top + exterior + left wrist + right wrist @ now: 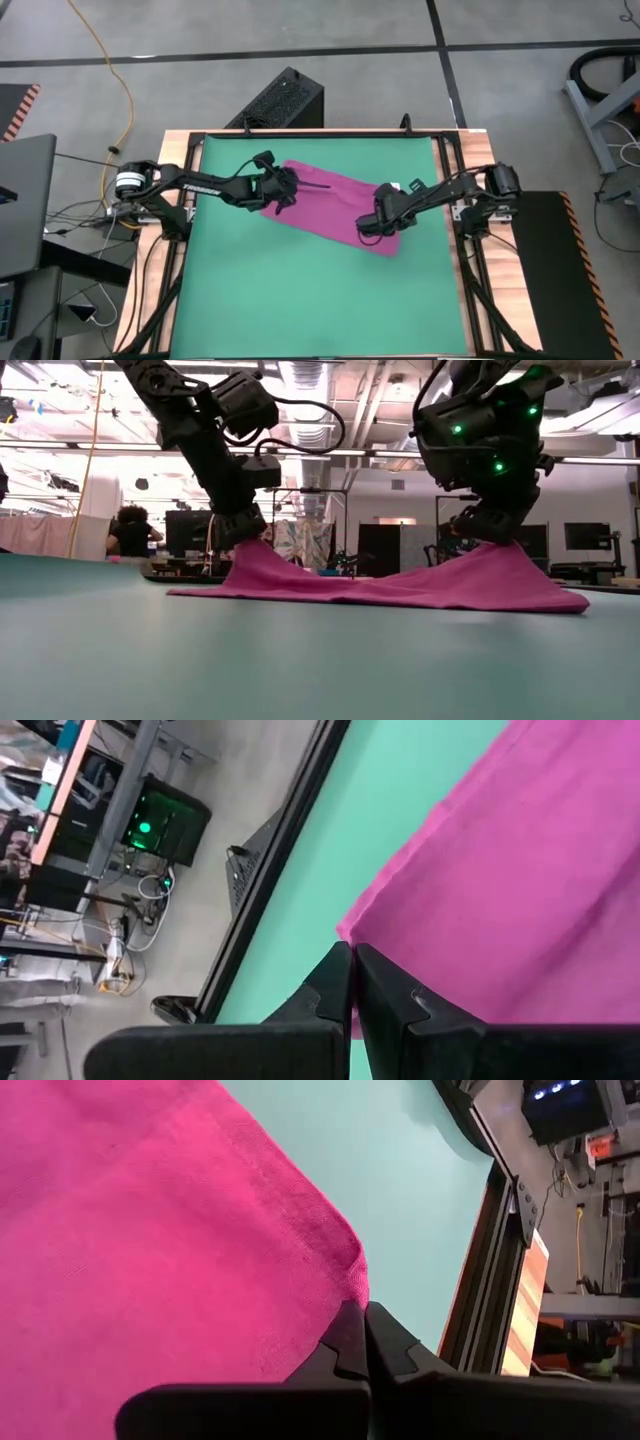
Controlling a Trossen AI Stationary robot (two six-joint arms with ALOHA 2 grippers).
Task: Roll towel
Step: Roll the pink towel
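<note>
The magenta-pink towel (330, 205) lies spread aslant on the green mat (300, 290), its middle flat on the mat (350, 592). My left gripper (278, 192) is shut on the towel's left end. My right gripper (378, 224) is shut on its right end. In the low view both ends rise in small peaks under the grippers (245, 540) (490, 540). A small white spot (395, 186) shows at the towel's far right edge. My left gripper pinches the towel at a corner of its left end (345, 932) between its two shut fingers, coming from above and pointing down. The corner is raised a little (255, 555); the cloth slopes down from it to the mat. My right gripper pinches the towel at a corner of its right end (350, 1270) between its two shut fingers, coming from above and pointing down. That end is pulled up in a peak (495, 555); the rest of the cloth lies on the mat.
The mat is framed by a black rail (445, 170) on a wooden table. A black box (280, 100) stands beyond the far edge. A laptop (25, 200) and cables lie off the left side. Bare green mat lies toward the near edge.
</note>
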